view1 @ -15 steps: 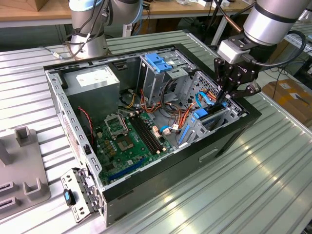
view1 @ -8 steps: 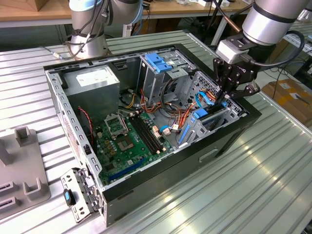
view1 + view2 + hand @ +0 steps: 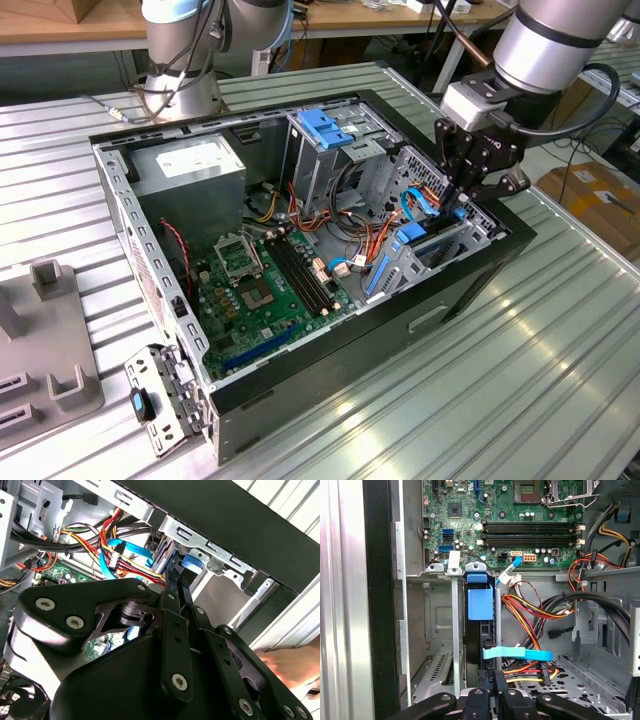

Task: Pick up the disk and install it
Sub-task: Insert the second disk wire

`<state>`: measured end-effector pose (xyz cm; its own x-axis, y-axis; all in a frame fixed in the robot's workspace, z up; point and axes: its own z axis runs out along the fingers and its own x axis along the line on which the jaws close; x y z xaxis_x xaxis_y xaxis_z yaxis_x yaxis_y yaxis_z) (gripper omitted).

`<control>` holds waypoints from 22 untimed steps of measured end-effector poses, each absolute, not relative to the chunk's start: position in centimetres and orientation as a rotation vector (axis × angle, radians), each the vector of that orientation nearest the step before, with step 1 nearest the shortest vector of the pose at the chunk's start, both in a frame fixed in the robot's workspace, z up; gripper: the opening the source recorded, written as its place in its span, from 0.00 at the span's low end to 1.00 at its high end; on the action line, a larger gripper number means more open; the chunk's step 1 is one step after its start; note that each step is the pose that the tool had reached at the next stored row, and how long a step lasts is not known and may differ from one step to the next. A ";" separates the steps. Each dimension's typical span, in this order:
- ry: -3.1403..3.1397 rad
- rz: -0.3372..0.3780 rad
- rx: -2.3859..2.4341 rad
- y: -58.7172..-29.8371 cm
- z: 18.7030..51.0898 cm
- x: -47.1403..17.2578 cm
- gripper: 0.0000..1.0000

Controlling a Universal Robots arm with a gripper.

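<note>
In the exterior view, going from its left to its right, a grey plastic fixture (image 3: 45, 345) lies on the ribbed metal table (image 3: 480, 400), then comes the open computer case (image 3: 300, 250) with its power supply (image 3: 195, 170), green motherboard (image 3: 265, 290) and a tall grey cage topped by a blue latch (image 3: 325, 128). Further toward the exterior view's right, the gripper (image 3: 458, 205) reaches down into the drive bay (image 3: 440, 245) at the case's front corner. The disk (image 3: 481, 630) stands on edge in that bay, seated between the metal rails, its blue carrier frame showing. In the first wrist view the fingertips (image 3: 485, 680) sit pinched close on the disk's near edge.
</note>
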<state>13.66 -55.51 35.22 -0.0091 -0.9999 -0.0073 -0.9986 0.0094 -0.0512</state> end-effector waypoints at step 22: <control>2.203 -0.049 -2.181 -55.5 34.8 13.5 0.16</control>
